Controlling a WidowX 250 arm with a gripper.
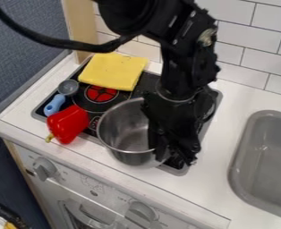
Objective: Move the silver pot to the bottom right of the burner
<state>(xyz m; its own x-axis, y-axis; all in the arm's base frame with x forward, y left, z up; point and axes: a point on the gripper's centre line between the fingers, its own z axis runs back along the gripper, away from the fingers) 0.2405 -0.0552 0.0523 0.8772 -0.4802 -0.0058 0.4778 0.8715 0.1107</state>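
Black and bulky, the robot arm [188,49] comes in from the top edge, a thick cable [50,41] looping off it to the left. Its gripper [174,156] hangs down at the right side of the silver pot [120,129], overlapping the rim and hiding part of the pot. I cannot tell whether the gripper is wide, narrow or closed on the rim.

The silver pot has its mouth up, at the front of the burner [144,84], right of its middle; in the view its lower wall overlaps the burner's front edge. Whether its base touches anything, I cannot tell.

Behind and to the left of the pot is a red heating ring [101,93]. A folded yellow cloth [112,70] lies over the burner's back left part. Near the left edge sits a small grey cup [68,87] with a blue handle [54,104], and in front of it lies a red bell pepper [69,123], its stem [49,138] pointing toward the front.

White tabletop [227,100] surrounds the burner, with a grey sink [235,167] set in on the right. Below the front edge are two grey knobs [44,169], and white tiles [250,42] line the wall behind.
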